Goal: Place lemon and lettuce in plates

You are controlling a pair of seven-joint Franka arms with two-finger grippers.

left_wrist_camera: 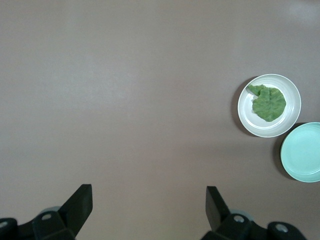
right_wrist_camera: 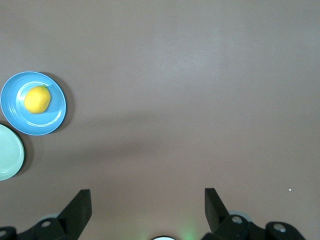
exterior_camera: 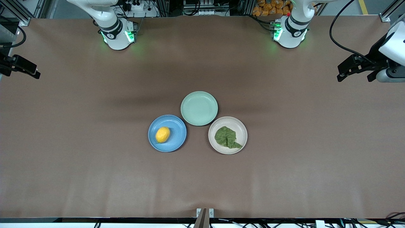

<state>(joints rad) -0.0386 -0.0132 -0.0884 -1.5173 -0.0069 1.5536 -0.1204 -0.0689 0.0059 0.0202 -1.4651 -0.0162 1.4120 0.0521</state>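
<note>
A: Which step is being worked on?

B: None, it seems. The lemon [exterior_camera: 162,134] is lying in the blue plate [exterior_camera: 177,123], the lettuce [exterior_camera: 226,137] in the beige plate [exterior_camera: 239,127].

A: And the pincers?

B: The left pincer [left_wrist_camera: 149,202] and right pincer [right_wrist_camera: 147,202] are being held spread and empty over bare table [exterior_camera: 95,177], each at its own end. Nothing further is being called for.

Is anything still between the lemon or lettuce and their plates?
Nothing visible. The lemon already lies in the blue plate, the lettuce in the beige plate. Left gripper and right gripper wait open at the table ends.
</note>
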